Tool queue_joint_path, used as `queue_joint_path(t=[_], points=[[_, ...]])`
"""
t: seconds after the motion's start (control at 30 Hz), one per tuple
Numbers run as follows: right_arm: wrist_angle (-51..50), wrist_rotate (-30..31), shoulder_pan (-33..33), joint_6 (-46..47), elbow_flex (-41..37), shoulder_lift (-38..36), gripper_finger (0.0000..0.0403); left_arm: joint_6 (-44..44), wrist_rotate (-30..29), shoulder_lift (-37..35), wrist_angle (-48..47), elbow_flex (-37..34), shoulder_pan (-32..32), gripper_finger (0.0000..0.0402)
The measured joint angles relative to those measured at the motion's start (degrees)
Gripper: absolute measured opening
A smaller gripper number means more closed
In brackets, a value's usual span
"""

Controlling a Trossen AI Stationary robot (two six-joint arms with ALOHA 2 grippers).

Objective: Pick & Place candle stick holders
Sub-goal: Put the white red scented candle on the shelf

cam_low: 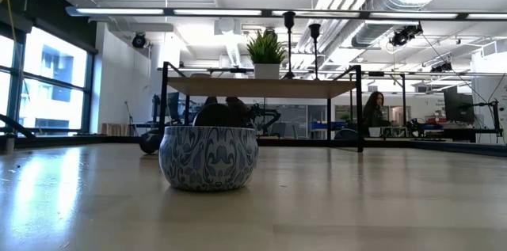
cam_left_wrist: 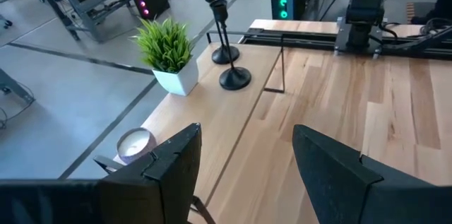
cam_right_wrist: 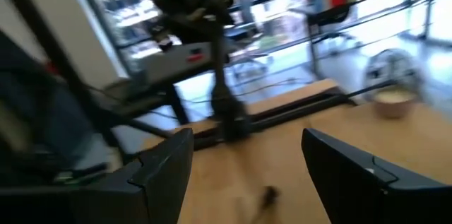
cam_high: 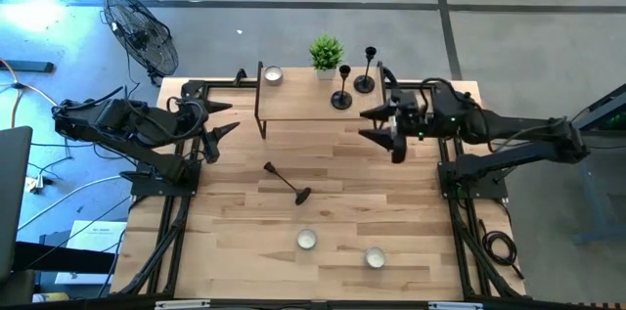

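High view showed two holders (cam_high: 341,87) (cam_high: 365,68) upright on the shelf (cam_high: 293,105) just beyond the right gripper (cam_high: 377,124), whose jaws stood apart and empty; the third holder (cam_high: 287,184) lay on its side on the table (cam_high: 235,242), between both arms and nearer the front. That one seemed left to place. Left gripper (cam_high: 217,120) waited released, while the right wrist view was too blurred to read.
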Motion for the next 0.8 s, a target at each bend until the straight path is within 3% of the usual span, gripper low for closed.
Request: queue_joint_path(t=[0.3, 0.47, 0.6, 0.8], points=[[0.09, -5.04, 1.94, 2.82, 0.0, -0.31, 0.0259, -0.28, 2.92, -0.02, -1.3, 0.0, -0.02, 0.0218], [4.88, -13.11, 3.73, 2.09, 0.0, 1.16, 0.0259, -0.39, 5.65, -0.02, -1.31, 0.0, 0.0, 0.0218], [10.96, -12.45, 6.42, 2.95, 0.0, 4.22, 0.0259, -0.42, 7.66, -0.02, -1.54, 0.0, -0.02, 0.0218], [11.7, -8.87, 7.69, 6.69, 0.0, 8.16, 0.0259, -0.62, 11.72, -0.02, -2.84, 0.0, -0.02, 0.0218]])
